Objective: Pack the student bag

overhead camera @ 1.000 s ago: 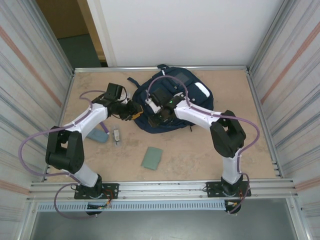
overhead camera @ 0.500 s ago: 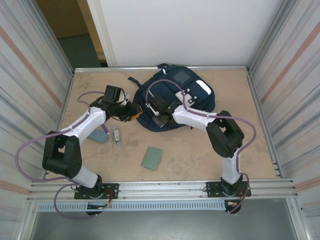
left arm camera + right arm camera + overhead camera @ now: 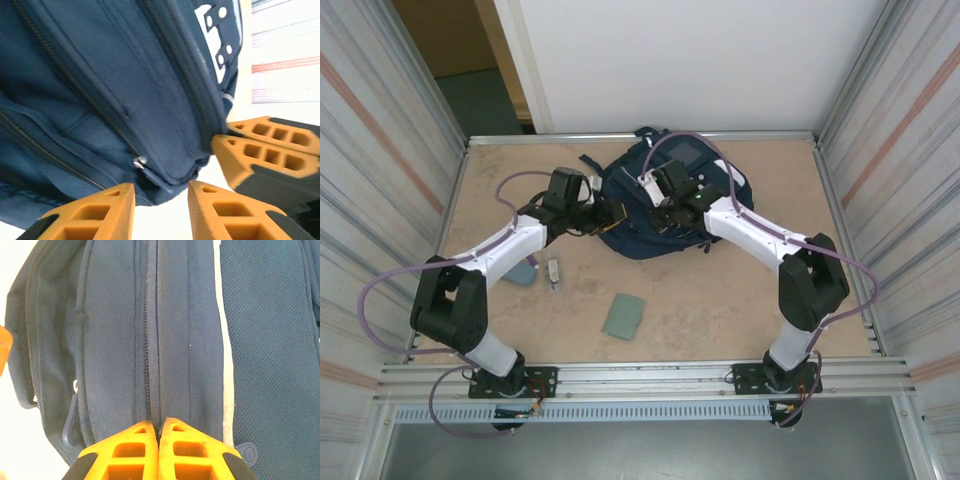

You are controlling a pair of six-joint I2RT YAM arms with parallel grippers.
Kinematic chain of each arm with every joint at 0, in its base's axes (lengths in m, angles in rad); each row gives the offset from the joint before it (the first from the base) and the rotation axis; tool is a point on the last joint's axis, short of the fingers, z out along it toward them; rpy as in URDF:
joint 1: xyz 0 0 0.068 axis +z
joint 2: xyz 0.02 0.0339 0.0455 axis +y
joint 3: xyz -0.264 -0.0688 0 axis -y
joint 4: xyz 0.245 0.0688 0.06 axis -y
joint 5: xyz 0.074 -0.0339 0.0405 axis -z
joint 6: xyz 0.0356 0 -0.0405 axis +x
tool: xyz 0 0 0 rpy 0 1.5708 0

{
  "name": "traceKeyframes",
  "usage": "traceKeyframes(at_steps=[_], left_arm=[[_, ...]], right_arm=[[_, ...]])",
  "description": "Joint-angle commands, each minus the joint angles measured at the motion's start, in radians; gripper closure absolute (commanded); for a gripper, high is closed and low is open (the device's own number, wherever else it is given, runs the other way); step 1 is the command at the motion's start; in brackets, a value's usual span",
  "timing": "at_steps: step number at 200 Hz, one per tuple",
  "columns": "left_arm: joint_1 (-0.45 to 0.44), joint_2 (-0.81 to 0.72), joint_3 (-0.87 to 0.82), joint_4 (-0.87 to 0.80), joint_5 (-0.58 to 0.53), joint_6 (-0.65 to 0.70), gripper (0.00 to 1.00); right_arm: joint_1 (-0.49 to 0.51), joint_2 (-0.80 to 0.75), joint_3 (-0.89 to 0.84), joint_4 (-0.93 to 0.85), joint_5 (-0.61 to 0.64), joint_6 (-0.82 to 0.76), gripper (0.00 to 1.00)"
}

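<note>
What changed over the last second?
Right gripper moved farther up the bag and shut at its zipper seam. Left gripper advanced right, to the bag's edge, jaws open. Bag shifted slightly back and right; pouch and green card stayed put.

Navy bag (image 3: 185, 330) with a white stripe (image 3: 226, 350), orange jaws, tan surface (image 3: 720, 300), grey-green pad (image 3: 623, 316).

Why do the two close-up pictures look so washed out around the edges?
Left wrist view: dark bag exposed well, so the bright background behind it burns out to white. Right wrist view: bag weave crisp, table at the left washed out likewise. Top view: even light, only faint shadows.
</note>
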Motion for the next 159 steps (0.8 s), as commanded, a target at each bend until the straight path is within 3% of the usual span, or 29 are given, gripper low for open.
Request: traceKeyframes(at_steps=[1, 19, 32, 74, 129, 159], left_arm=[[-0.091, 0.009, 0.077, -0.068, -0.118, 0.166, 0.67], [-0.170, 0.028, 0.131, -0.148, -0.276, 0.312, 0.66], [-0.198, 0.046, 0.129, -0.153, -0.351, 0.344, 0.66], [-0.207, 0.057, 0.031, -0.052, -0.350, 0.310, 0.67], [-0.262, 0.035, -0.015, 0.002, -0.483, 0.220, 0.66], [-0.258, 0.027, -0.050, 0.107, -0.429, 0.181, 0.65]], right_arm=[[-0.016, -0.056, 0.047, 0.008, -0.079, 0.038, 1.00], [-0.023, -0.037, 0.063, -0.005, -0.116, 0.044, 1.00], [-0.029, -0.013, 0.096, -0.049, -0.140, 0.055, 1.00], [-0.064, -0.001, 0.135, -0.099, -0.192, 0.108, 1.00], [-0.080, 0.006, 0.187, -0.144, -0.261, 0.119, 1.00], [-0.068, 0.006, 0.184, -0.156, -0.283, 0.117, 1.00]])
